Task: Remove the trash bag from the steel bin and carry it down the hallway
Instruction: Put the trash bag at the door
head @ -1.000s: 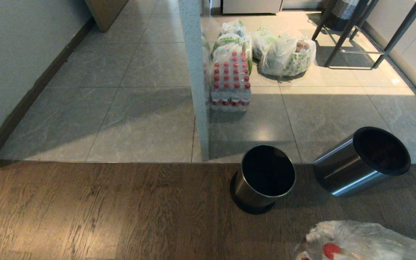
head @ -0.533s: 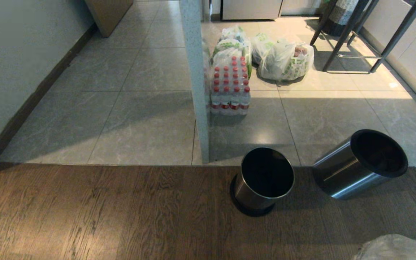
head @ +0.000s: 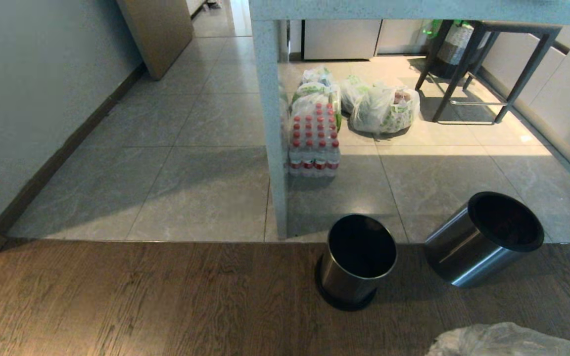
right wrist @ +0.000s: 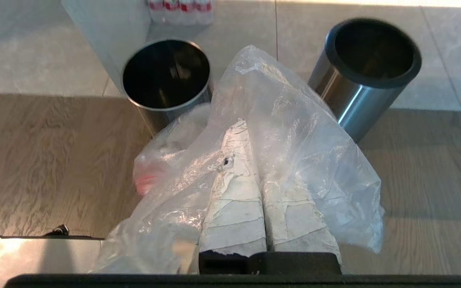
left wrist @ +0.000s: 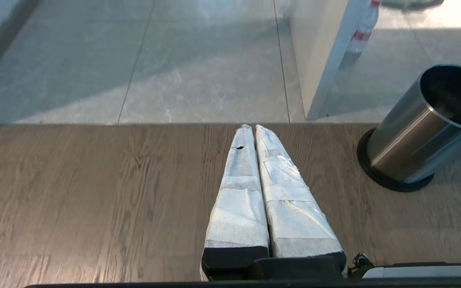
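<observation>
trash bag (right wrist: 294, 132) in right gripper (right wrist: 250, 132), tiled hallway (head: 176, 173) beyond

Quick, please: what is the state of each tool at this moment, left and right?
Left tool: shut, holding nothing, above the wood floor.
Right tool: shut on the trash bag, near the steel bin.

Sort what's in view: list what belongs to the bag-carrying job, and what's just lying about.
Job:
trash bag, clamped in the right gripper
steel bin with black rim, upright, bag already out
hallway tiles

Lying about:
second bin, upright
bottle pack
grocery bags
stool
left gripper, idle
</observation>
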You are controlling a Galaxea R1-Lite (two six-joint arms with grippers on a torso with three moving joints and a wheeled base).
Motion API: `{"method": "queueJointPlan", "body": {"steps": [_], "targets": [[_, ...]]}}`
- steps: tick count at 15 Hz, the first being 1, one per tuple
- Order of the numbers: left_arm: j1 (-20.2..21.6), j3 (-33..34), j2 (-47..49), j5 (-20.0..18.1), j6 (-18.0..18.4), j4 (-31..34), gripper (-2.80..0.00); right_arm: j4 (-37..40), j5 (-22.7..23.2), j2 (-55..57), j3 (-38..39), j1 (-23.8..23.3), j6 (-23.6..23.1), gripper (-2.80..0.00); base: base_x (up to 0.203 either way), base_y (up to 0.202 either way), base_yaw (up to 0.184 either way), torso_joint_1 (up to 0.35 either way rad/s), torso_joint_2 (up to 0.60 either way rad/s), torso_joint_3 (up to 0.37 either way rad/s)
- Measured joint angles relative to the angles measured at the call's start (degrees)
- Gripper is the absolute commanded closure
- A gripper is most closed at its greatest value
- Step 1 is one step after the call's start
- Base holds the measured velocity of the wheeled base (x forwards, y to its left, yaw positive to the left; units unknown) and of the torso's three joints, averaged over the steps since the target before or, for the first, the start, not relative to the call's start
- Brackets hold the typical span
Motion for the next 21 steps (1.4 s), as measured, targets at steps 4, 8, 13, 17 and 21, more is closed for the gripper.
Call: {"method": "queueJointPlan", "body": {"steps": [4, 8, 13, 17, 21], "targets": [[0.0, 0.0, 0.0, 0.0, 0.0, 0.0, 0.0, 0.0, 0.0, 0.0, 0.0, 0.0, 0.0, 0.0, 0.0, 0.0, 0.0, 0.003, 0.0, 0.199], [0.0, 0.0, 0.0, 0.0, 0.0, 0.0, 0.0, 0.0, 0.0, 0.0, 0.0, 0.0, 0.0, 0.0, 0.0, 0.0, 0.0, 0.003, 0.0, 0.203], [0.0, 0.0, 0.0, 0.0, 0.0, 0.0, 0.0, 0.0, 0.0, 0.0, 0.0, 0.0, 0.0, 0.0, 0.0, 0.0, 0.0, 0.001, 0.0, 0.2], [0.0, 0.0, 0.0, 0.0, 0.0, 0.0, 0.0, 0.0, 0.0, 0.0, 0.0, 0.0, 0.0, 0.0, 0.0, 0.0, 0.0, 0.005, 0.0, 0.197], [0.0, 0.0, 0.0, 0.0, 0.1, 0.0, 0.0, 0.0, 0.0, 0.0, 0.0, 0.0, 0.0, 0.0, 0.0, 0.0, 0.0, 0.004, 0.0, 0.109]]}}
